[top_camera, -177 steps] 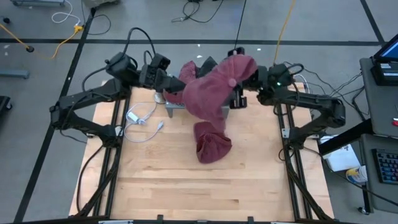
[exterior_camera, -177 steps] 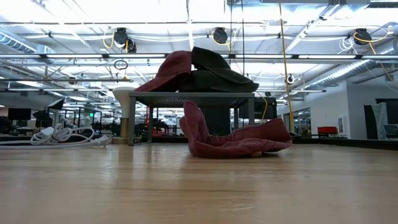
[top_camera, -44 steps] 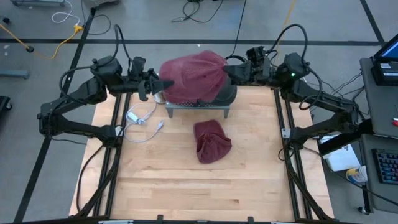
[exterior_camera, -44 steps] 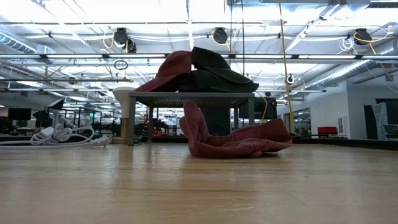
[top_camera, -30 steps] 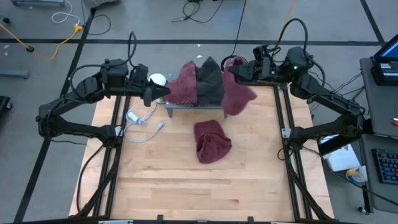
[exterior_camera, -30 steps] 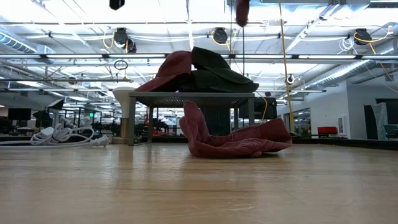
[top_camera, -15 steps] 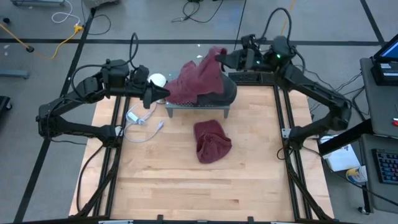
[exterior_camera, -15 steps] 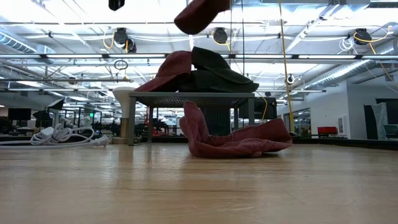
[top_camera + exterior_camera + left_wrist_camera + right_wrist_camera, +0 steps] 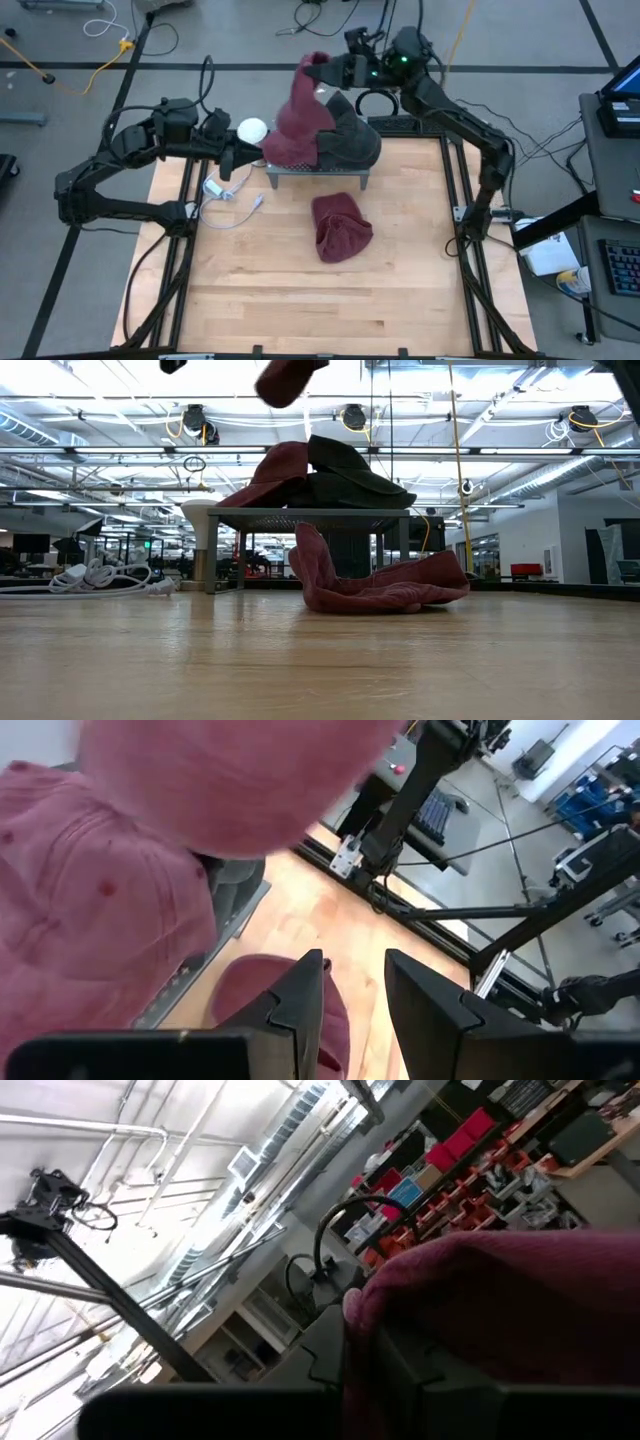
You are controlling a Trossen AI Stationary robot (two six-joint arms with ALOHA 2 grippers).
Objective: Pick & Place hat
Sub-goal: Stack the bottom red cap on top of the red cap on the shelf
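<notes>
Hat higher, farther back, in clamped right gripper.

Maroon hat; dark grey hat; light wood table.

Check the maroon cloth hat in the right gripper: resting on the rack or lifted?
Lifted. The right gripper is shut on the maroon cloth hat, which dangles above the hats piled on the grey metal rack.
</notes>
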